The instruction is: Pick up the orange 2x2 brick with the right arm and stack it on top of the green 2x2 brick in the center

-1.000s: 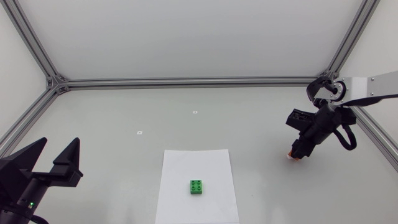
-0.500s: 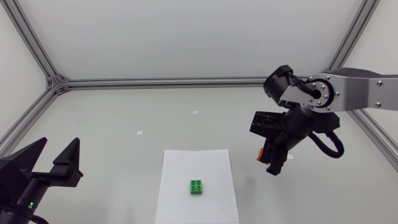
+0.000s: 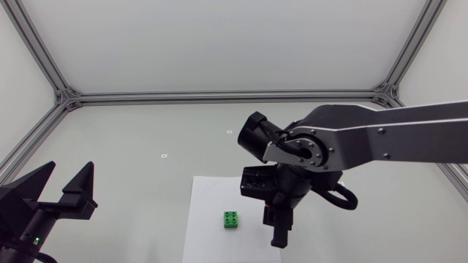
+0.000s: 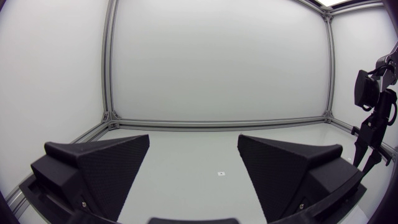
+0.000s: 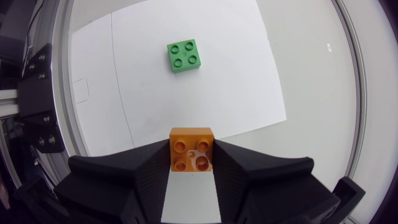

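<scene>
The pick is done: the right gripper [image 5: 191, 157] is clamped on the orange 2x2 brick [image 5: 191, 147], one finger on each side, its studs facing the wrist camera. The green 2x2 brick [image 5: 184, 56] lies bare on the white paper sheet [image 5: 242, 68], ahead of the held brick and not yet under it. Centring over the green brick, pressing down and releasing are still to come.

From above, the right arm [image 3: 380, 139] hides all but a sliver of orange near the green brick. I cannot judge how high the brick is carried. The left gripper [image 3: 70, 169] sits well apart from the green brick, fingers spread and empty.
</scene>
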`<action>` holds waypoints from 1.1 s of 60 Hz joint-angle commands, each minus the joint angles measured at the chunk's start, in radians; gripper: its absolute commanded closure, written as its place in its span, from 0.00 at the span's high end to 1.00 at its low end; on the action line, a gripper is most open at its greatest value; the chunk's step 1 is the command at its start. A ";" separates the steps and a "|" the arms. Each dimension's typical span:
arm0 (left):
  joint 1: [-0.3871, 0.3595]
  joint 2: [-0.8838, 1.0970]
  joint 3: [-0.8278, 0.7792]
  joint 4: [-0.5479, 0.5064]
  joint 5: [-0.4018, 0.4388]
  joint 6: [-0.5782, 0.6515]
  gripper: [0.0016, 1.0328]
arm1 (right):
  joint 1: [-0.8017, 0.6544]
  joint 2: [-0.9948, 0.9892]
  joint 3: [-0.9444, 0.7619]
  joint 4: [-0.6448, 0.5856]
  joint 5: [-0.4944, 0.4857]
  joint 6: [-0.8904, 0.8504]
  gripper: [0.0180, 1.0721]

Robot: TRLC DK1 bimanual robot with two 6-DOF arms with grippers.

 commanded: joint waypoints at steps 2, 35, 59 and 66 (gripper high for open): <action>0.005 -0.008 -0.041 -0.015 0.004 0.013 0.96 | 0.059 0.065 0.059 -0.008 0.001 0.032 0.09; 0.005 -0.008 -0.041 -0.015 0.006 0.013 0.96 | 0.143 0.258 0.247 0.000 -0.015 -0.012 0.05; 0.005 -0.008 -0.041 -0.015 0.004 0.013 0.96 | 0.140 0.315 0.270 0.021 -0.024 -0.046 0.05; 0.005 -0.008 -0.041 -0.015 0.004 0.012 0.96 | 0.137 0.327 0.277 0.024 -0.024 -0.054 0.05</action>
